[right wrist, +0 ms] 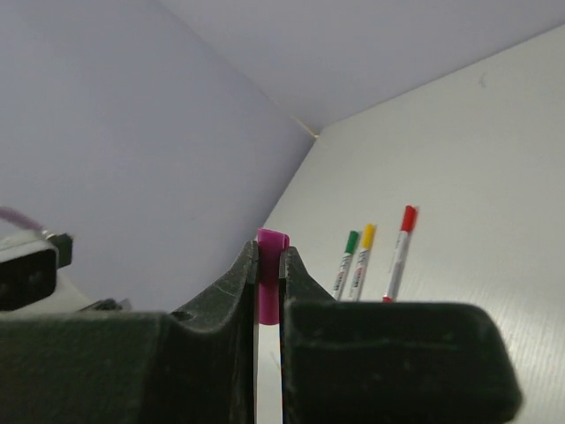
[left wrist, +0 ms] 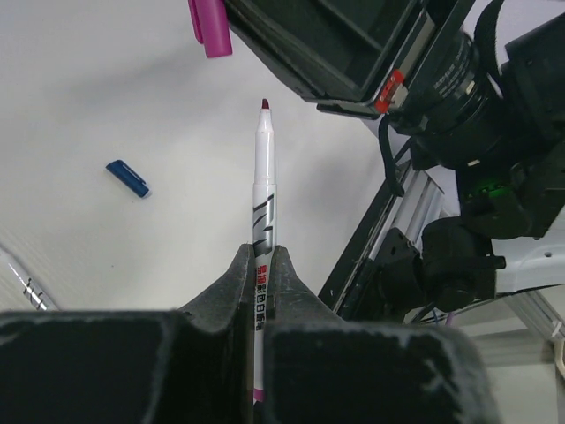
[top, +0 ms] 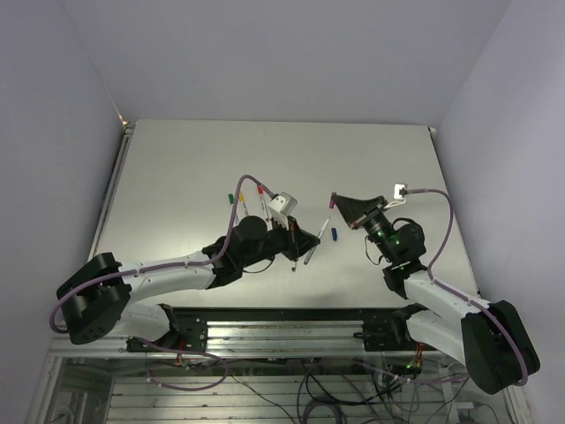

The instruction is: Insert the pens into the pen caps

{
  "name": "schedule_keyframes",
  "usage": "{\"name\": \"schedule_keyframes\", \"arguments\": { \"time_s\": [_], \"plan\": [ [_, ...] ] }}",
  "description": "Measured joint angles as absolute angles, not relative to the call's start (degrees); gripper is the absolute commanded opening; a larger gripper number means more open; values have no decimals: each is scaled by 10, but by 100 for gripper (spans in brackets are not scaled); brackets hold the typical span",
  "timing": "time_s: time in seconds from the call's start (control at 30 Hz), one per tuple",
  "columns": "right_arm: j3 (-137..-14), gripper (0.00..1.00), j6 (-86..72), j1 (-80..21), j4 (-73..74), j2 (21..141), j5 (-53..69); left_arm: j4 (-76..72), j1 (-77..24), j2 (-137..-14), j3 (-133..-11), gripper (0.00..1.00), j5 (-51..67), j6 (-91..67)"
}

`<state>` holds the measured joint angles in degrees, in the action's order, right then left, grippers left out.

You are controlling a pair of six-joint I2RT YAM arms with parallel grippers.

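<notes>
Purple cap (right wrist: 272, 254) in both wrist views

Even bright light, soft shadows, blurred foreground

A white pen (left wrist: 264, 177) with black print is clamped nearly level in the left gripper (left wrist: 262, 261), its bare dark purplish tip pointing straight away from the gripper. The purple cap (right wrist: 272, 240) is pinched in the right gripper (right wrist: 269, 258), poking just past it. A blue cap (left wrist: 128, 177) lies flat on the tabletop (left wrist: 106, 97), right of the left gripper. Beyond the right gripper, to its left, lie the green pen (right wrist: 350, 252) and yellow pen (right wrist: 363, 249) side by side, with the red pen (right wrist: 400, 252) near them.
</notes>
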<state>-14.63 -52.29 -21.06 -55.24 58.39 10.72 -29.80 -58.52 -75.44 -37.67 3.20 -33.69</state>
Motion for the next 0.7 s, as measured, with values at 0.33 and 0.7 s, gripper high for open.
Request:
{"name": "schedule_keyframes", "arguments": {
  "time_s": [0.33, 0.7],
  "plan": [
    [-125, 0, -557, -211, -658, 592, 150, -319, -585, -745, -367, 7, 22, -350],
    [-125, 0, -565, -211, -660, 569, 162, -332, -585, -745, -361, 7, 14, -356]
  ]
}}
